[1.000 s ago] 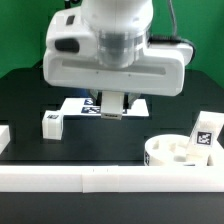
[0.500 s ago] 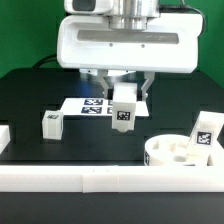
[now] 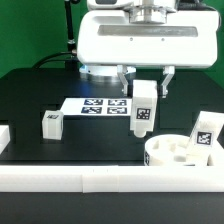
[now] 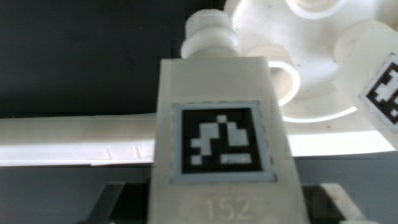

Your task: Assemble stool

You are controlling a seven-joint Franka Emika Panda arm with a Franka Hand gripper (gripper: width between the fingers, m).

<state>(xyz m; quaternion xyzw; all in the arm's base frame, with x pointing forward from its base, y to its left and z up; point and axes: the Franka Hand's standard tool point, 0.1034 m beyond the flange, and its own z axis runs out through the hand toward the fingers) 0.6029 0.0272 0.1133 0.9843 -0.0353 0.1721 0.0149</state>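
My gripper [image 3: 145, 85] is shut on a white stool leg [image 3: 144, 108] with a black-and-white tag, held upright above the table. In the wrist view the leg [image 4: 219, 125] fills the middle, its round peg pointing toward the seat. The round white seat disc [image 3: 168, 153] with holes lies at the front of the exterior view's right, near the border bar; it also shows in the wrist view [image 4: 320, 60]. A second leg [image 3: 206, 133] leans on the seat's far right. A third leg [image 3: 52, 123] lies on the table at the exterior view's left.
The marker board [image 3: 95, 105] lies flat on the black table behind the held leg. A long white border bar [image 3: 100, 178] runs along the front edge, also seen in the wrist view [image 4: 80, 140]. A short white bar [image 3: 4, 135] stands at the exterior view's left.
My gripper has lifted the leg off the table by the marker board and carried it up and toward the exterior view's right, closer to the seat disc.
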